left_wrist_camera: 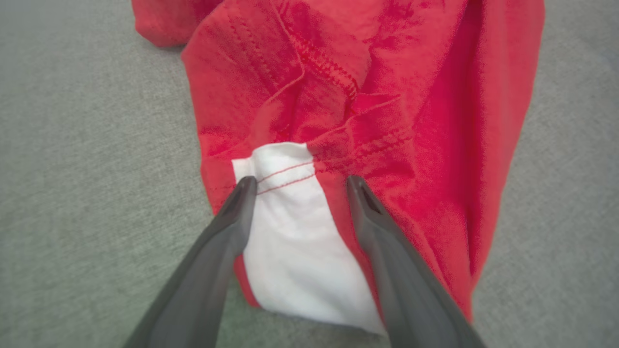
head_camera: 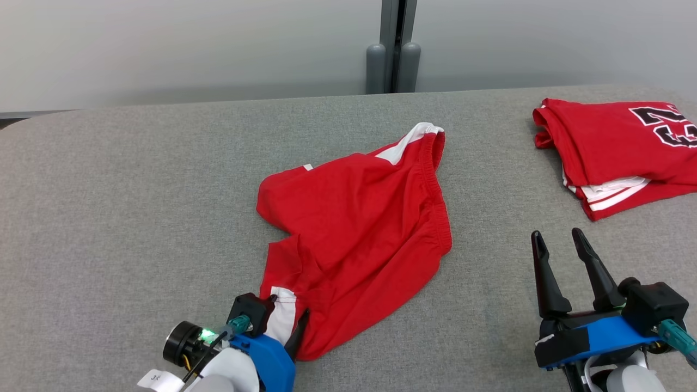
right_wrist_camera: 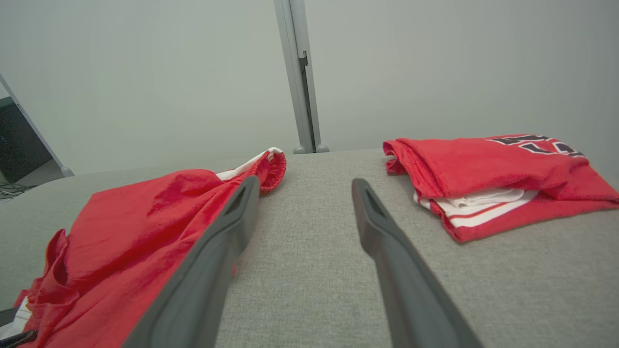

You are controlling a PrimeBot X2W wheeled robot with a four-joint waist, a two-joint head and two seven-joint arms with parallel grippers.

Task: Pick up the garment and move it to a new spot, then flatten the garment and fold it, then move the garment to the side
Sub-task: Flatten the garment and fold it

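Straight in front of the grey post (head_camera: 393, 49) that rises behind the far edge, the garment (head_camera: 359, 228) lies on the grey cloth-covered table (head_camera: 109, 190). It is a pair of red shorts, crumpled and not folded. The elastic waistband runs along the side that falls to the right of the post, and a white stripe shows at the corner closest to the post. The leg ends trail off toward the near edge, left of the post line.

At the end of the shorts farthest from the post sits the left gripper (head_camera: 288, 307). Its two dark fingers are spread apart, one on either side of a white patch at the leg hem. In the left wrist view the left gripper (left_wrist_camera: 301, 181) points along the shorts (left_wrist_camera: 387, 96), with the white patch and its red stitching lying between the fingers. Nothing is pinched; whether the tips press on the cloth cannot be told.

Well to the right of the post and near the front edge, the right gripper (head_camera: 557, 234) stands over bare table, its fingers wide apart and holding nothing. Its wrist view shows the right gripper (right_wrist_camera: 304, 182) aimed toward the post, with the shorts (right_wrist_camera: 135, 232) to one side.

To the right of the post, near the far edge, a folded red jersey (head_camera: 610, 147) with dark numerals and white trim rests apart from the shorts.
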